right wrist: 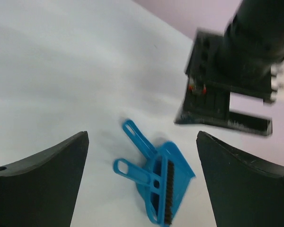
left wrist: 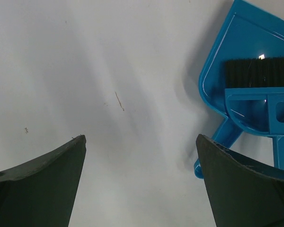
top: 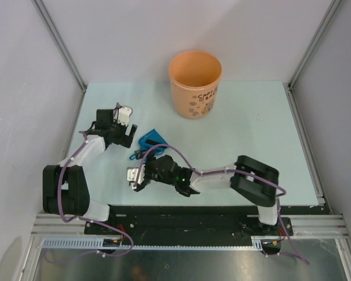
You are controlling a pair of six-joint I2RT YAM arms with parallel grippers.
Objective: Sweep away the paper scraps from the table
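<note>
the table point(top: 251, 134), pale green, under both my arms; where the paper scraps lie i cannot tell. blue dustpan point(right wrist: 178, 158) flat on it, brush point(right wrist: 154, 182) laid inside, near both grippers. my left gripper point(left wrist: 139, 142) and right gripper point(right wrist: 143, 135) spread wide, holding nothing. orange bucket point(top: 194, 85) upright at the far edge.

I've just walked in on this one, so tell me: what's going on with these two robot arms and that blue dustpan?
Nothing is being held right now. The left tool and the right tool both hang open and empty over the table, close to the blue dustpan. The dustpan lies flat on the table with the small brush resting in it. An orange bucket stands toward the far side. No paper scraps show on the table in any view.
</note>
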